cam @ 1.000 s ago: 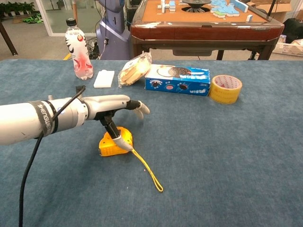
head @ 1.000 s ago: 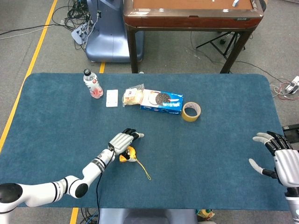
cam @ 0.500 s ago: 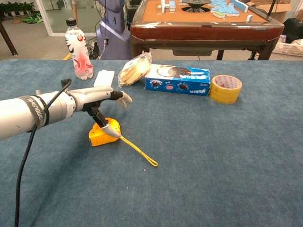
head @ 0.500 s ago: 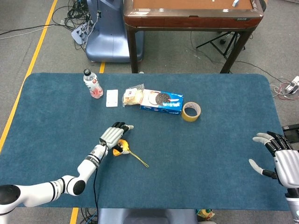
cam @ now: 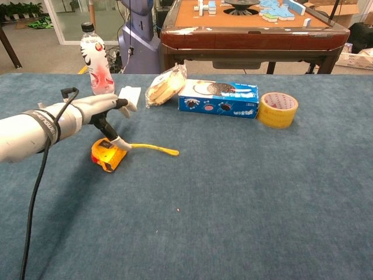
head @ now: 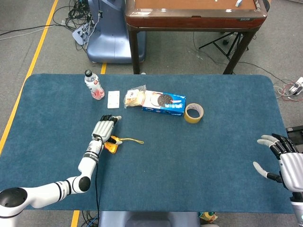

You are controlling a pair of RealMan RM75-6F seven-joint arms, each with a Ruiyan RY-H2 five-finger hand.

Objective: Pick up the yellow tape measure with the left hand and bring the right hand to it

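Across the whole near field I see a blue carpet-like tabletop (head: pixel 189 156) with rounded corners, standing on grey floor. Beyond its far edge stands a dark wooden table (head: pixel 194 19) with a brown top, and to the left of that a blue-grey machine base (head: pixel 106 40) with a tangle of cables (head: pixel 75 12). A yellow floor line (head: pixel 28 71) runs diagonally past the left side.

On the left part of the tabletop my left hand (head: pixel 104 130) lies flat over the yellow tape measure (cam: pixel 108 156), fingers stretched toward the far edge and the thumb down on the case. I cannot tell whether that is a true grip. The case sits on the cloth, and its yellow strap (cam: pixel 152 149) trails to the right.

Along the far side, from left to right, stand a water bottle (head: pixel 94 85), a white flat block (head: pixel 112 99), a wrapped bread bag (head: pixel 134 97), a blue cookie box (head: pixel 164 103) and a roll of tan tape (head: pixel 193 113).

My right hand (head: pixel 284 158) hovers at the near right edge, well apart from the tape measure, fingers spread and empty.
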